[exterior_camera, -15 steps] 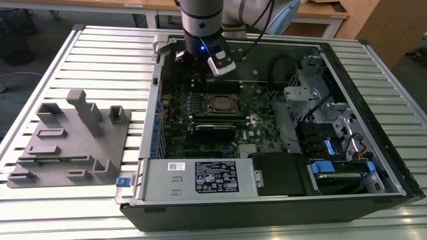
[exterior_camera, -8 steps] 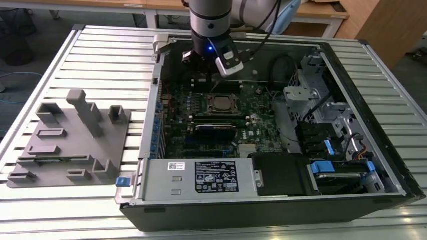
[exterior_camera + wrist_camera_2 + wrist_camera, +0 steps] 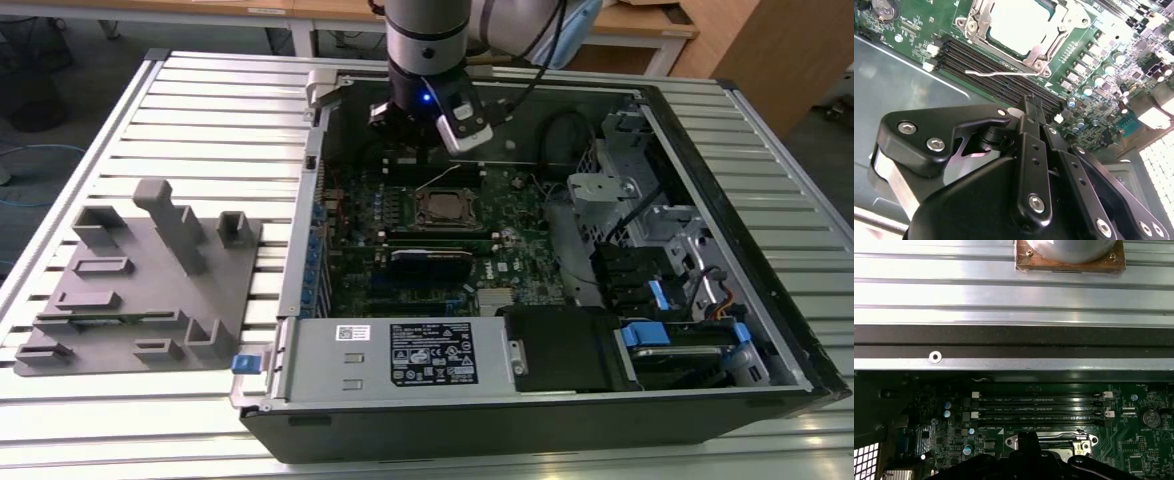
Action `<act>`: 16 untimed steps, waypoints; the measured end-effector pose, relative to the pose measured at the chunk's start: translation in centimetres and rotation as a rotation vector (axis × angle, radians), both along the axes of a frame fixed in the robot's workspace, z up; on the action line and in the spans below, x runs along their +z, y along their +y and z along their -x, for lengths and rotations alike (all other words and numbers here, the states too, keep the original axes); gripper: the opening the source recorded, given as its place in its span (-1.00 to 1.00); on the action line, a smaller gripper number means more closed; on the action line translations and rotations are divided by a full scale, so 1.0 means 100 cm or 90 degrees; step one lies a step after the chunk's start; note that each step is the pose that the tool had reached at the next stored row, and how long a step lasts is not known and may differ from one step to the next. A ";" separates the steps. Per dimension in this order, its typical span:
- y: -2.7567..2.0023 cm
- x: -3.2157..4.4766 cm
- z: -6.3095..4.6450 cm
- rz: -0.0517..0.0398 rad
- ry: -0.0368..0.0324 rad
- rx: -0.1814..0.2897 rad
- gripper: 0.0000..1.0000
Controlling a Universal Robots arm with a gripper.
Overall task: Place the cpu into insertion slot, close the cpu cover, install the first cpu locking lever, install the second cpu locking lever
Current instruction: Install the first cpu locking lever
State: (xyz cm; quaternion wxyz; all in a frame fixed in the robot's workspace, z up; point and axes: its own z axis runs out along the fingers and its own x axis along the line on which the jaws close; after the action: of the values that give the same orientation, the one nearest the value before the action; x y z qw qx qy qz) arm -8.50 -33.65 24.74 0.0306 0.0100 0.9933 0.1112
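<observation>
Closest to the lens in the second wrist view: the black gripper [image 3: 1029, 102], fingers drawn together, nothing clamped between them. Hovers over the long memory slots [image 3: 961, 57], just beside the insertion slot [image 3: 449, 227] and not above it. Already seated there: the cpu [image 3: 1013, 22], silvery top showing through the window of the cpu cover [image 3: 999, 46], lowered flat around it. One thin wire locking lever [image 3: 1004, 73] jutting out along the socket's edge nearest the gripper, apparently not yet hooked down; hard to say where the other lever sits. Seen from the exterior view, poised inside the open computer case [image 3: 534, 435], over the green motherboard [image 3: 514, 215] at the end away from the power supply [image 3: 320, 370]. Likely trouble from here: closed fingertips sliding off so slim a wire and striking the memory slots or the small capacitors [image 3: 1087, 90] close by. Also, pressing the lever home against a cover not fully seated, probably bending the socket contacts or leaving the lever free to spring back up.
</observation>
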 end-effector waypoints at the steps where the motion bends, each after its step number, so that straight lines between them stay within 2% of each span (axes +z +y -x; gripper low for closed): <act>1: 0.0000 -0.0003 -0.001 0.0000 0.0001 0.000 -0.79; 9: 0.0001 -0.0049 -0.015 0.0001 0.0003 0.000 -0.79; 16: 0.0004 -0.0125 -0.024 0.0001 0.0003 0.000 -0.79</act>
State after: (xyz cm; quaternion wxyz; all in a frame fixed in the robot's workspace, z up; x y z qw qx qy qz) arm -6.06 -33.60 23.49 0.0304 0.0100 0.9933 0.1111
